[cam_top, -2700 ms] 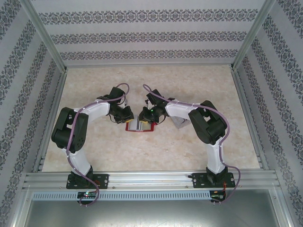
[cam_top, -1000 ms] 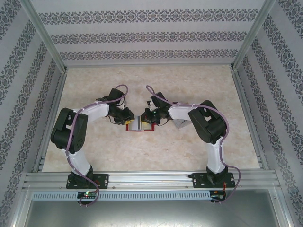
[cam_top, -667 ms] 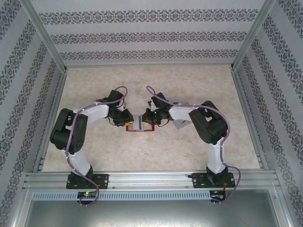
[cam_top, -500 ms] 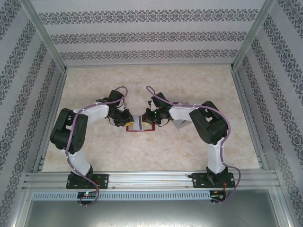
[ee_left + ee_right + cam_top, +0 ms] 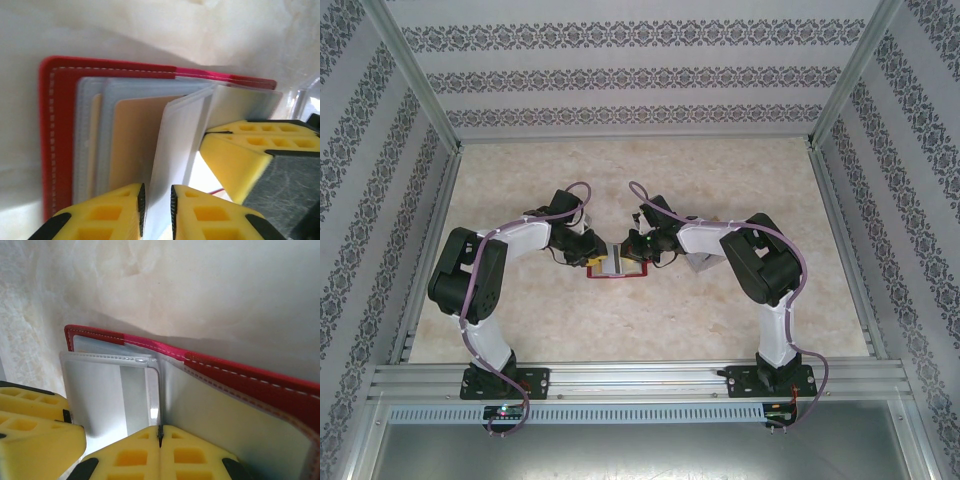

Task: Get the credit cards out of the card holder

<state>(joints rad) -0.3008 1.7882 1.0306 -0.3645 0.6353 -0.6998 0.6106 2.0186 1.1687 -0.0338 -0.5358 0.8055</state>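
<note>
Red covers with white stitching frame the open card holder (image 5: 618, 266), which lies flat on the marbled table (image 5: 650, 180) near its middle, between the two arms. The left claw (image 5: 593, 258) sits over the holder's left end and the right claw (image 5: 641, 250) over its right end, with their tips facing each other and close together.

From the left wrist, the left claw is narrow. Its yellow fingers (image 5: 107, 215) are partly open around a pale leaf (image 5: 175, 145), translucent white, that stands up from the holder's inside. Whether this leaf is a sleeve or a card I cannot tell. Beside it, a tan card (image 5: 135, 145) lies flat in the grey-blue pockets with most of its face showing, and a second tan edge peeks from the pocket further left. The right claw's yellow fingers are just beside the raised leaf.

From the right wrist, the right claw is fully closed, its pads meeting at the edge of the clear inner sleeve. Whether it pinches that sleeve I cannot tell. A grey card (image 5: 134, 395) sits inside the sleeve. A clear plastic box stands on the table just right of the holder, partly under the right arm.
</note>
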